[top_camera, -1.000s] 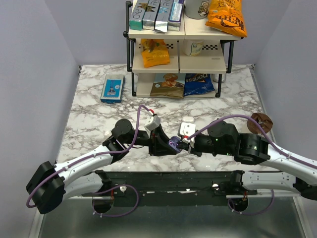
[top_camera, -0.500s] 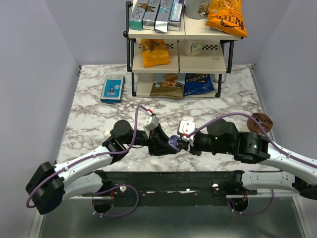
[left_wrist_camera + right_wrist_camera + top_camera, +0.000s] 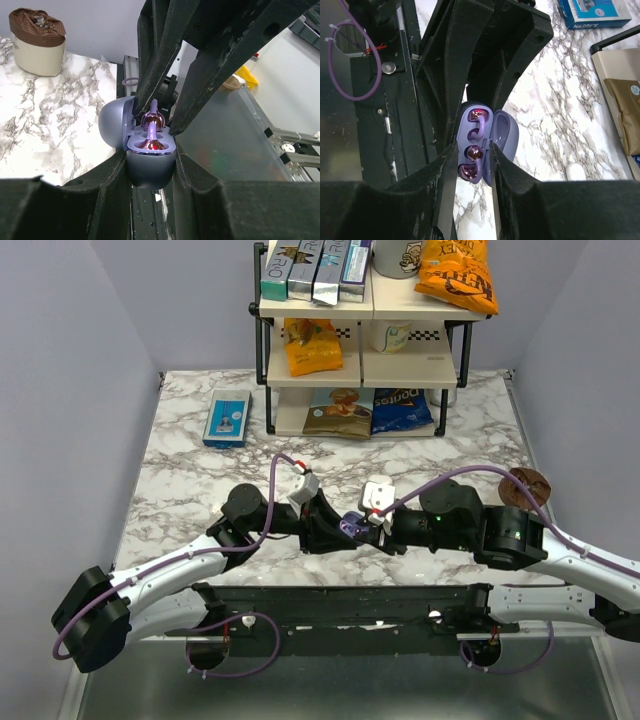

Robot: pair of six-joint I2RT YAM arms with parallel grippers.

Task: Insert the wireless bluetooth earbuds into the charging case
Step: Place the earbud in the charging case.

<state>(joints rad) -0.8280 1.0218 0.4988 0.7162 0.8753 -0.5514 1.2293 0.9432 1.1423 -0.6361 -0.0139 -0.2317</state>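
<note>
In the top view the charging case (image 3: pixel 351 526) is only a purple speck at the centre of the frame. It is mostly covered by the left gripper (image 3: pixel 338 528) and the right gripper (image 3: pixel 369 528), and its earbuds are too small to make out there. At lower centre of the right wrist view, the fingers (image 3: pixel 440 177) hide the sides of an earbud (image 3: pixel 470 151), so contact cannot be told. The blue box (image 3: pixel 592 15) is cut off at the upper right edge.

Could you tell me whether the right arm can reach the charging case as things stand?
Probably yes: the left gripper holds the charging case lid-open, and the right gripper, holding nothing, sits at its mouth.
</note>
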